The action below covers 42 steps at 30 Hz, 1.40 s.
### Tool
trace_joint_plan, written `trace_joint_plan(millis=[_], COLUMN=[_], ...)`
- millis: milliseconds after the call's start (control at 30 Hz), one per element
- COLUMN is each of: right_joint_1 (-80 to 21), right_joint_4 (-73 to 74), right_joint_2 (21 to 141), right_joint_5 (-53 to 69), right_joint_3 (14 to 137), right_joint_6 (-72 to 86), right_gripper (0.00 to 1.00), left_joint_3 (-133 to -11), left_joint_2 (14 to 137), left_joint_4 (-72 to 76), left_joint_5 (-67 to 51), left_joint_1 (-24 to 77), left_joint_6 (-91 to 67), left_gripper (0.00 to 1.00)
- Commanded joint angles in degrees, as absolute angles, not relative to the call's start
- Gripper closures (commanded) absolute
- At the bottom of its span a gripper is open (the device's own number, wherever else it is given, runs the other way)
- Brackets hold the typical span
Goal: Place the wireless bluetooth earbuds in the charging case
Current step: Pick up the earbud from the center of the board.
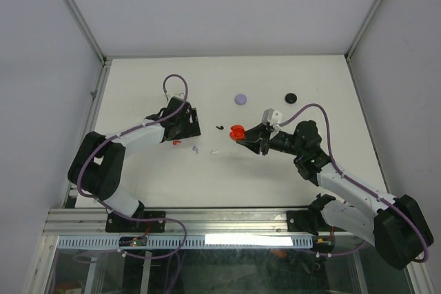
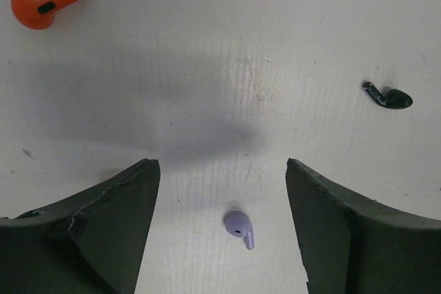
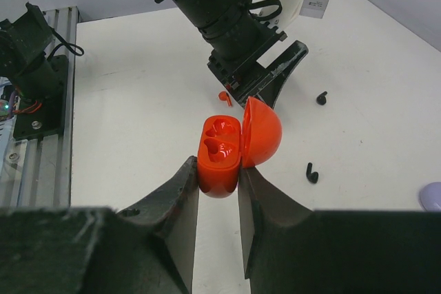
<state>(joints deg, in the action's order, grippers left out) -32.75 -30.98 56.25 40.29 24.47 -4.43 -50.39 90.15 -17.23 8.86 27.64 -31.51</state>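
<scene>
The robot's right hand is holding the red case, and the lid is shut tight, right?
Not quite. The right gripper does hold the red case, but its lid is swung open, not shut. The right wrist view shows this most clearly.

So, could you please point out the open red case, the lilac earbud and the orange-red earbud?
open red case (image 3: 220,153), right wrist view, on its base half.
lilac earbud (image 2: 238,225), left wrist view, on its rounded head.
orange-red earbud (image 2: 45,7), left wrist view, where head meets stem.
</scene>
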Motion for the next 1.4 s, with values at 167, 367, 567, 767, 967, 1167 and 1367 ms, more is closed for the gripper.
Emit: trace_joint_plan(millis=[167, 367, 567, 767, 967, 1167, 1367], right_joint_1=[-33.03, -32.97, -32.96, -32.99, -32.99, -33.02, -32.98], right_joint_4=[-32.66, -33.4, -33.33, -32.98, -32.61, -32.52, -31.93], right_joint_2=[54.62, 54.99, 55.03, 54.77, 54.25, 54.32, 53.89], right_joint_5=[40.28, 40.08, 40.34, 40.56, 40.52, 40.69, 40.87], right_joint_3=[24.93, 24.82, 24.96, 24.96, 24.82, 24.86, 24.84], right_joint_6=[-4.48, -4.22, -4.13, -4.13, -4.14, -4.17, -4.22], right_gripper=[1.0, 1.0, 1.0, 1.0, 1.0, 1.0, 1.0], left_joint_3=[-51.37, -49.93, -50.2, -52.93, -58.07, -62.78, -64.86], left_joint_2=[90.71, 87.31, 83.39, 82.29, 86.7, 91.8, 95.19], left_joint_4=[-19.4, -22.27, -25.35, -28.5, -34.7, -39.14, -41.47], left_joint_5=[7.98, 6.5, 7.15, 9.98, 10.9, 9.82, 9.15], left_joint_1=[27.16, 27.16, 27.15, 27.16, 26.04, 24.91, 23.16], left_joint_6=[-29.56, -29.37, -28.96, -26.45, -18.85, -10.77, -5.91], left_gripper=[0.25, 0.25, 0.25, 0.26, 0.3, 0.35, 0.41])
